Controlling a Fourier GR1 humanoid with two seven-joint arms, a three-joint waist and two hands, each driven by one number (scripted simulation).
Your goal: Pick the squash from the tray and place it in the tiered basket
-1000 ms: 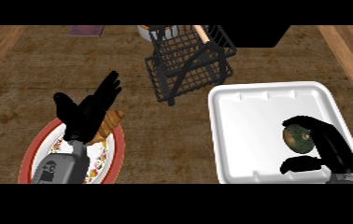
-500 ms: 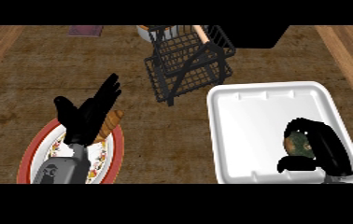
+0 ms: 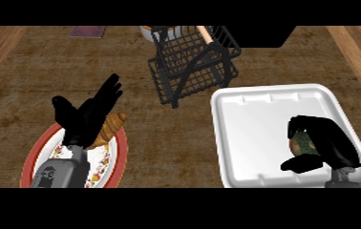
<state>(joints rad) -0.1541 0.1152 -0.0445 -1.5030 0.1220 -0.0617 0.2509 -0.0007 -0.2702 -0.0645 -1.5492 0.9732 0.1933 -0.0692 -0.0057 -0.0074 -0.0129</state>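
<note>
The squash (image 3: 303, 142) is a dark green, mottled lump lying in the white tray (image 3: 254, 128) at the lower right. My right hand (image 3: 328, 144) is curled round it from the right, thumb below it, and hides most of it. The black wire tiered basket (image 3: 194, 61) stands at the top centre, just beyond the tray's far left corner. My left hand (image 3: 88, 113) rests open, fingers up, at the lower left.
A red-rimmed plate (image 3: 42, 151) with a croissant (image 3: 112, 125) lies under my left hand. Wooden counter edges run along the far left and upper right. A dark block sits behind the basket at the top right.
My right hand's fingers have curled down over the squash, covering more of it. The left hand has not moved.
</note>
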